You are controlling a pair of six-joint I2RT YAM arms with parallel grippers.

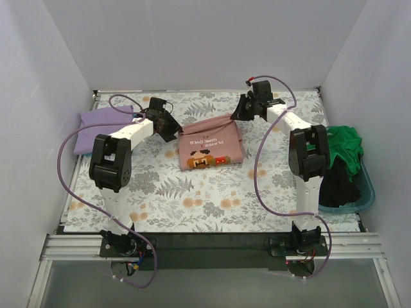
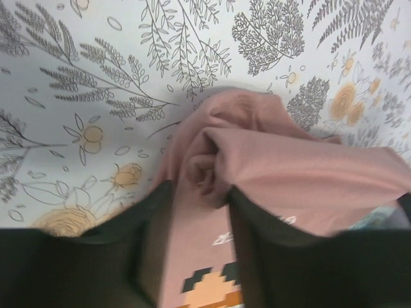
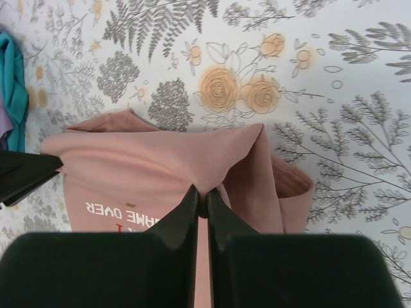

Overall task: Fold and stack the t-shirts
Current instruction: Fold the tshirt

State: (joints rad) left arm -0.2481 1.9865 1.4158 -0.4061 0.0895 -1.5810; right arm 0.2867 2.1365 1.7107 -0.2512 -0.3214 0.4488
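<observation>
holding green (image 1: 343,144) and black shirts (image 1: 335,186): teal tub (image 1: 367,186)

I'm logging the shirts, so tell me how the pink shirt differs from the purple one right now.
The pink shirt lies mid-table, while the purple shirt sits at the left edge. The pink one carries a printed picture with lettering; no print is visible on the purple one. Of the two grippers, only the right pinches a far corner of the pink shirt; neither holds the purple one. Both are soft cloth lying on the flowered table cover.

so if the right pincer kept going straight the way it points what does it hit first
Nothing new: the right pincer is already shut on a raised fold of the pink t-shirt. Straight beyond that fold lies the floral table cover, though depth is hard to judge.
</observation>
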